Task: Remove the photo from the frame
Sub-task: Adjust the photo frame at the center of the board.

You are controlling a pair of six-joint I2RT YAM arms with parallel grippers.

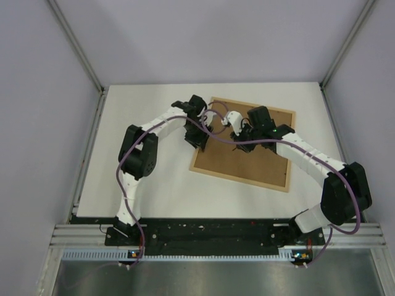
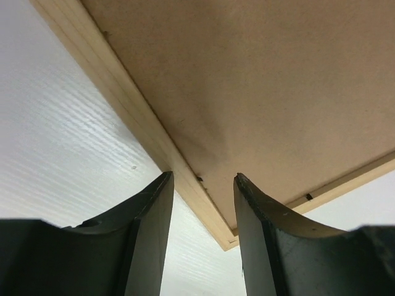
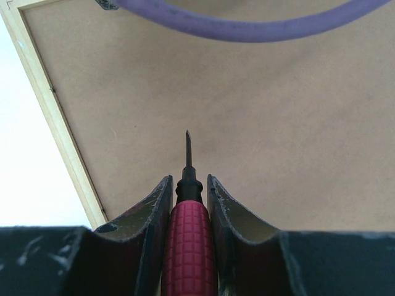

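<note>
one frame (image 1: 239, 179) lies face down on the white table (image 1: 154, 185), towards its far right, with one brown backing board (image 1: 247, 161) filling its pale wood rim; three small dark tabs (image 2: 199, 179) show along the rim in the left wrist view; two arms reach over it; the left gripper (image 2: 203, 182) hovers above the frame's left corner, its two fingers (image 2: 154, 209) parted with nothing between them; the right gripper (image 3: 188, 185) is clamped on one red-handled tool (image 3: 188, 240), its thin dark tip pointing over the board; one purple cable (image 3: 247, 28) crosses above.
</note>
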